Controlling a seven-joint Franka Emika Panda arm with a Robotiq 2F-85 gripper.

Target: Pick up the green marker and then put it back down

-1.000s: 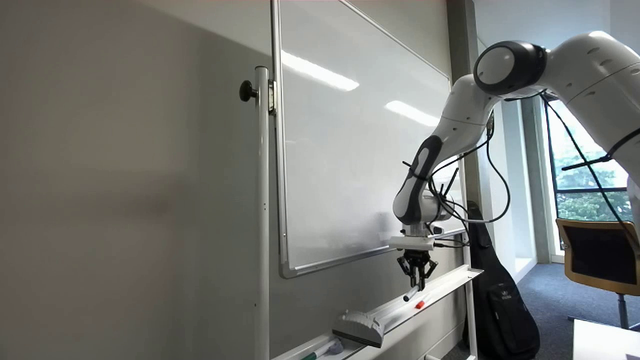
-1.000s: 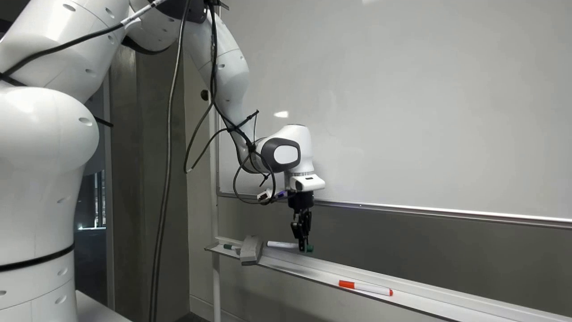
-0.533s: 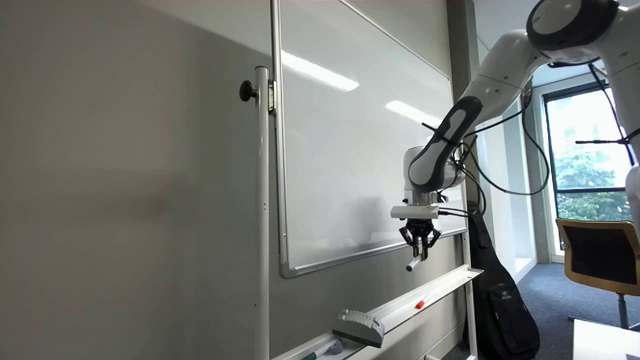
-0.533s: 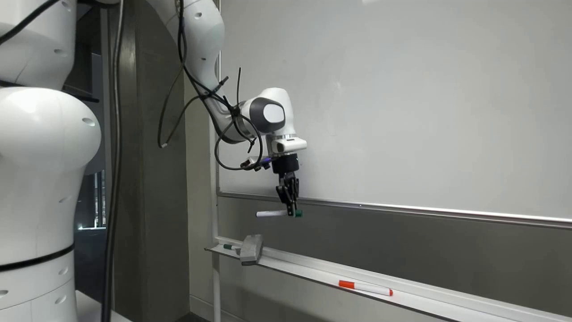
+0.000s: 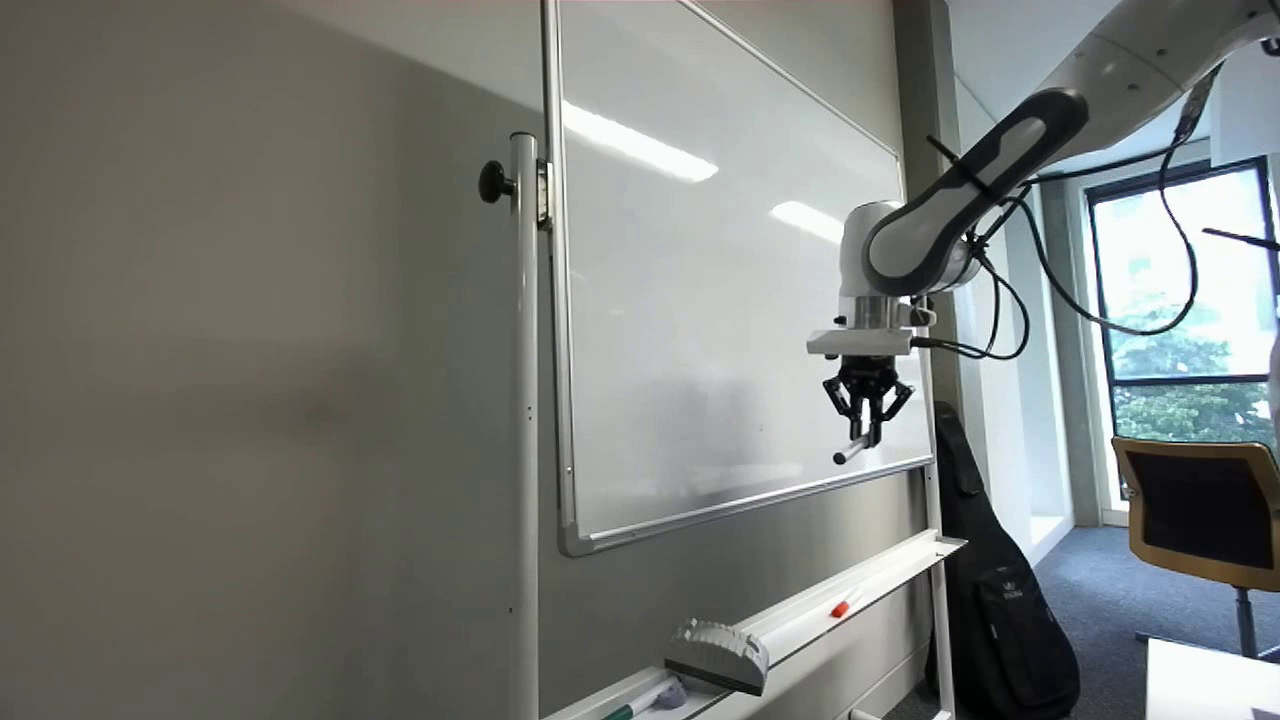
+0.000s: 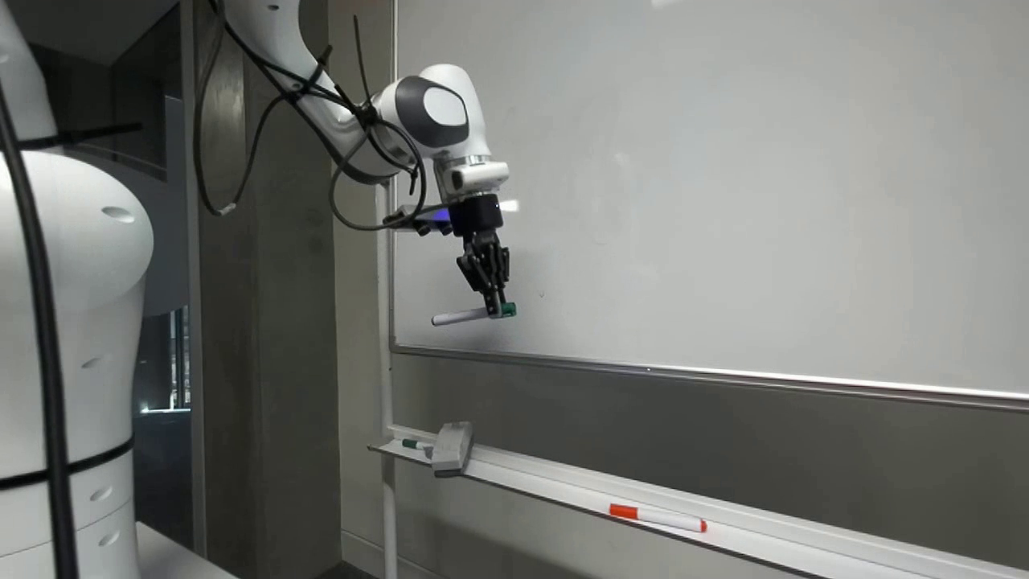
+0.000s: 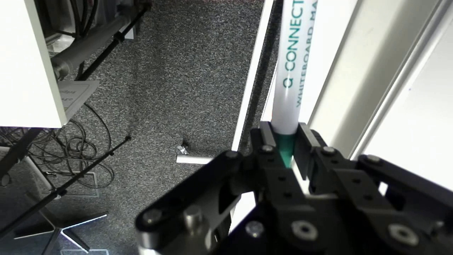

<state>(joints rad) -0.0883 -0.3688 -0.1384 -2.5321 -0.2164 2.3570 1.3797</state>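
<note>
The picking-up half looks done and the putting-down half remains: a slim white plastic whiteboard marker (image 6: 461, 317) with green lettering is held in the air by the black two-fingered gripper (image 7: 287, 134); the fingers (image 7: 308, 135) pinch it at its green cap (image 7: 285, 146), close to where cap meets barrel, so nearly the whole barrel sticks out to one side. In both exterior views the marker hangs well above the long white metal tray (image 6: 539, 487), seen against the lower part of the large glossy board (image 6: 723, 201); by my reading, lowering it and letting go are what is left, most likely onto that tray.

The long axis lies nearly level and runs roughly along the tray; in an exterior view the bare white end (image 6: 439, 320) sits a touch lower than the cap, and points toward the end of the tray where the blocky grey eraser (image 6: 453, 449) rests with a second green-capped marker (image 6: 415, 444) just beside it; the capped end points the opposite way, toward the stretch where the white marker with a red cap (image 6: 659, 518) lies.
</note>
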